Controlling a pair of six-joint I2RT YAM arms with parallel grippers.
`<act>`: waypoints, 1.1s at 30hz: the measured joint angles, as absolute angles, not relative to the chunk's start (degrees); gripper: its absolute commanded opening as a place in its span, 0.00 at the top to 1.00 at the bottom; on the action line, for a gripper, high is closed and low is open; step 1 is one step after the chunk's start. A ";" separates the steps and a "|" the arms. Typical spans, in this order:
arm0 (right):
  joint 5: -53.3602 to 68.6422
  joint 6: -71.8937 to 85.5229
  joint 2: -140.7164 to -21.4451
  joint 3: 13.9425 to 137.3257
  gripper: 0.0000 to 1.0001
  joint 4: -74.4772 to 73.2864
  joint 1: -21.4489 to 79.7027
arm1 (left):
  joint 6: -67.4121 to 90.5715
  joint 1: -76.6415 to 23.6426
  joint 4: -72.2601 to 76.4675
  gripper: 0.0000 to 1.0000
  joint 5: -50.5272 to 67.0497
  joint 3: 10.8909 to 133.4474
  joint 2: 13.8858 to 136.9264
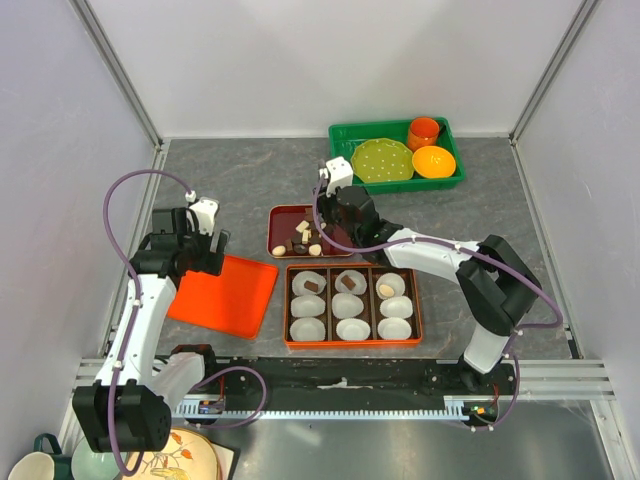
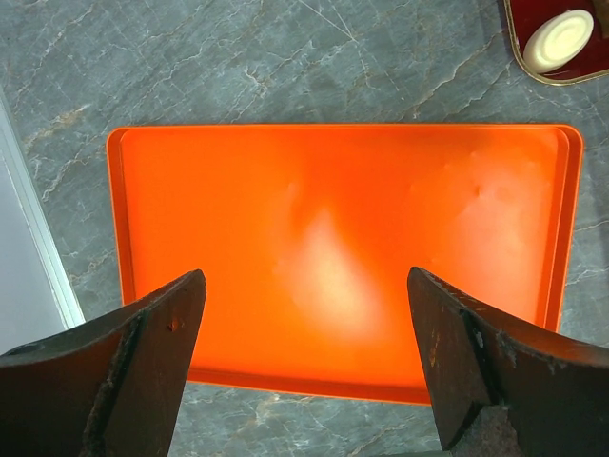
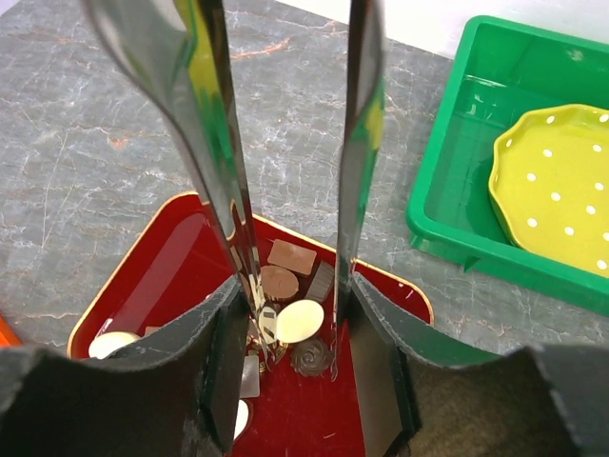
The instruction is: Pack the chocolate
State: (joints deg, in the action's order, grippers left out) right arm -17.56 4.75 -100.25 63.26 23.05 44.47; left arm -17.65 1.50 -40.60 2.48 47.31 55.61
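The chocolates lie in a small red tray: brown pieces and cream ovals. In the right wrist view, a cream oval and a brown swirl piece lie between the two tips of metal tongs. My right gripper is shut on these tongs, whose blades stand apart over the red tray. An orange box holds white paper cups, three with candy in them. My left gripper is open and empty over a flat orange lid.
A green bin at the back holds a yellow plate, an orange cup and an orange bowl. The orange lid lies left of the box. Crockery sits at the near left corner.
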 measured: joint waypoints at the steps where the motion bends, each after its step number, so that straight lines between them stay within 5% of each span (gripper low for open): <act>1: -17.56 4.78 -100.25 63.26 0.48 23.18 44.45 | -17.69 1.50 -40.60 0.06 2.42 47.31 55.61; 15: -17.30 6.26 -100.25 60.12 0.50 24.67 43.94 | -18.55 1.54 -40.60 0.06 1.52 47.31 55.00; 25: -16.12 7.55 -100.09 59.11 0.67 25.47 43.83 | -18.61 1.54 -40.62 0.06 1.54 47.31 54.98; 33: -15.90 7.62 -95.24 56.69 0.72 22.65 43.68 | -18.63 1.54 -40.64 0.06 1.54 47.31 54.78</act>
